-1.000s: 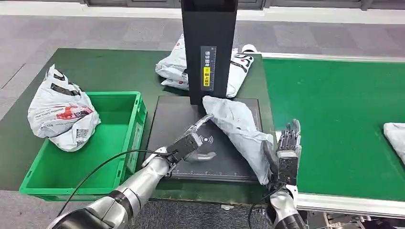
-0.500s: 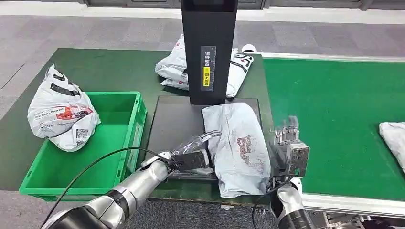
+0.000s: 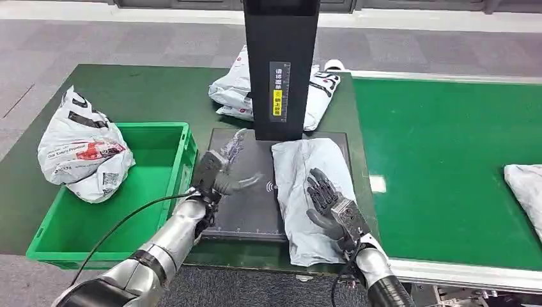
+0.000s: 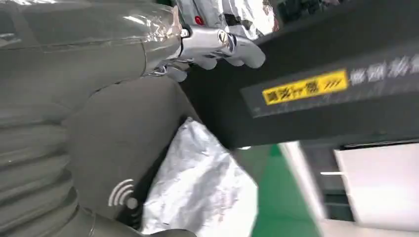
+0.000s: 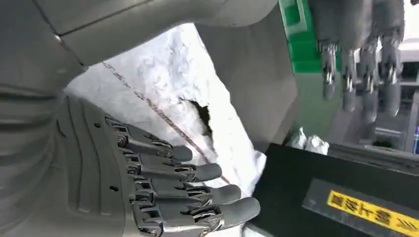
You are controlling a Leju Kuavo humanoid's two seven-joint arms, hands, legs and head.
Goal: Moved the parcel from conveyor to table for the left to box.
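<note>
1. Two hands moved since half a second ago: the left hand (image 3: 220,174) was low by the parcel's near edge and is now up over the black scanner pad (image 3: 246,211), left of centre, fingers spread and holding nothing. It's blurry in the head view.
2. Right hand (image 3: 329,204) was standing off the parcel's right side before; now it's over the lower half of the parcel (image 3: 311,192), fingers apart, nothing gripped. Can't tell if it's actually touching the bag.
3. Parcel itself hasn't really shifted. It's a pale grey crinkled plastic mailer, long and lumpy, lying flat along the right side of the pad, its near end hanging over the pad's front edge. In the right wrist view it looks white with a thin reddish line across it (image 5: 163,98).
4. Black scanner post (image 3: 280,67) with a yellow label stands at the top centre, more white bags (image 3: 233,89) behind it.
5. Green bin (image 3: 153,185) sits lower left with a printed white bag (image 3: 80,150) on its left rim.
6. Dark green table (image 3: 147,96) on the left, bright green conveyor (image 3: 447,160) on the right with another grey bag (image 3: 527,185) at the right edge. Grey floor beyond.
</note>
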